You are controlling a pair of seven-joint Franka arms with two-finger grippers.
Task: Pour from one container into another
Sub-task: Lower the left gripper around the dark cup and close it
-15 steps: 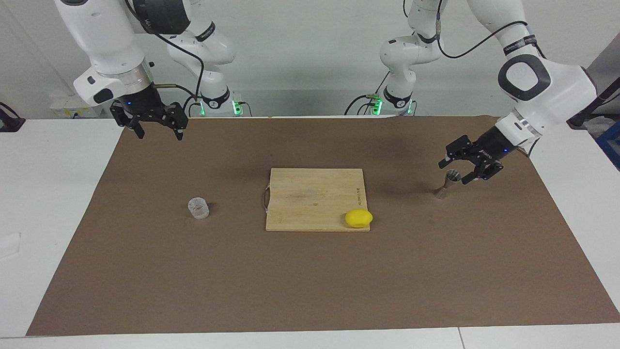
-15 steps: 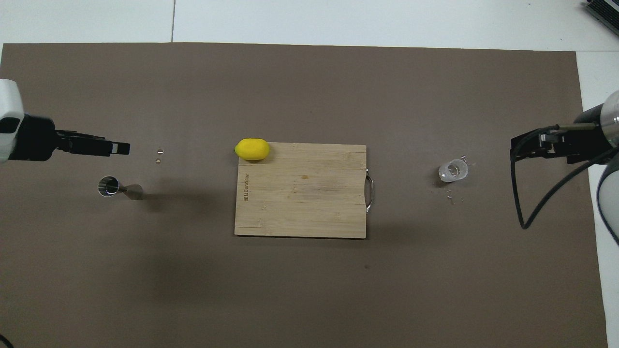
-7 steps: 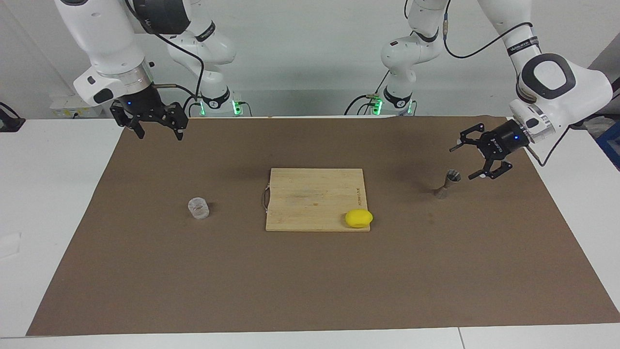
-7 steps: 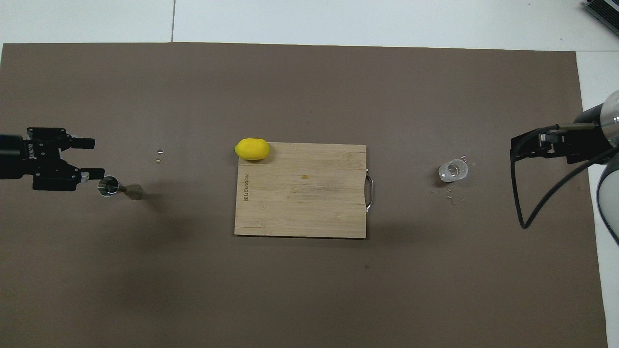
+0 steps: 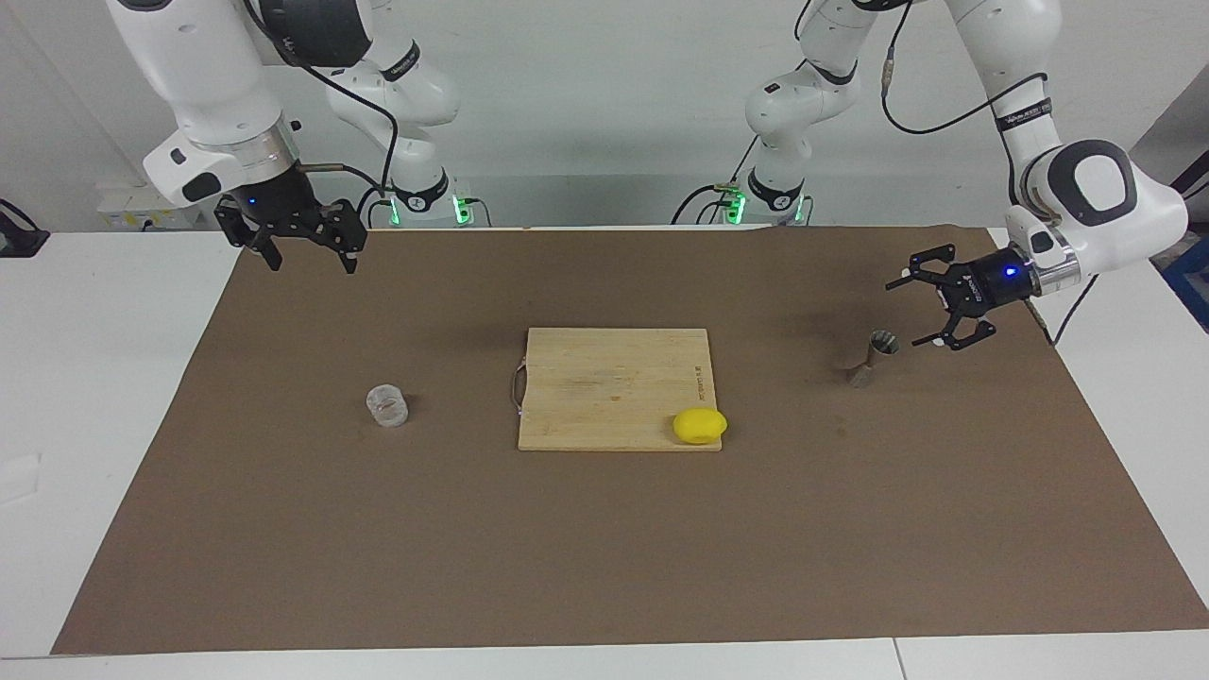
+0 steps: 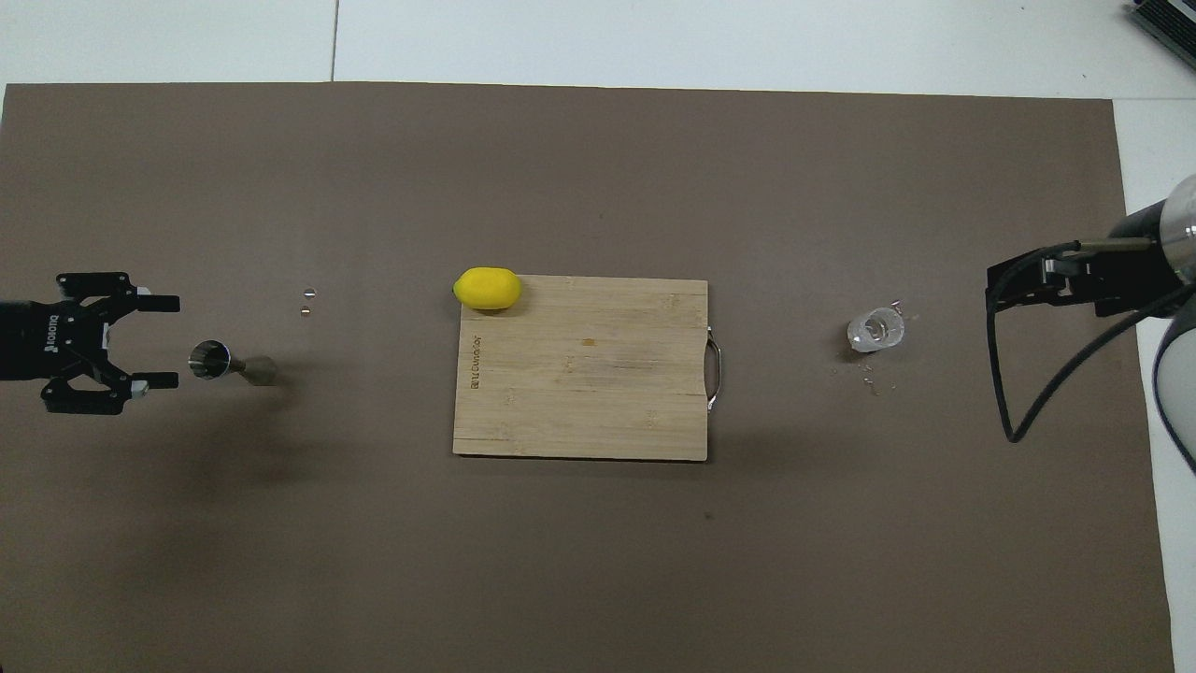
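Observation:
The steel jigger stands on the brown mat toward the left arm's end of the table; it also shows in the overhead view. My left gripper hangs open just beside the jigger, a little toward the table's end, not touching it; in the overhead view its fingers point at the jigger. The clear ribbed glass tumbler stands alone toward the right arm's end. My right gripper waits open, raised above the mat's edge, well apart from the tumbler.
A wooden cutting board with a metal handle lies mid-table, with a yellow lemon on its corner. Small drops lie near the jigger, and small specks near the tumbler. The brown mat covers the table.
My left gripper has drawn back from the jigger toward the table's end and turned its wrist, staying open. The jigger, the tumbler and the right arm have not moved.

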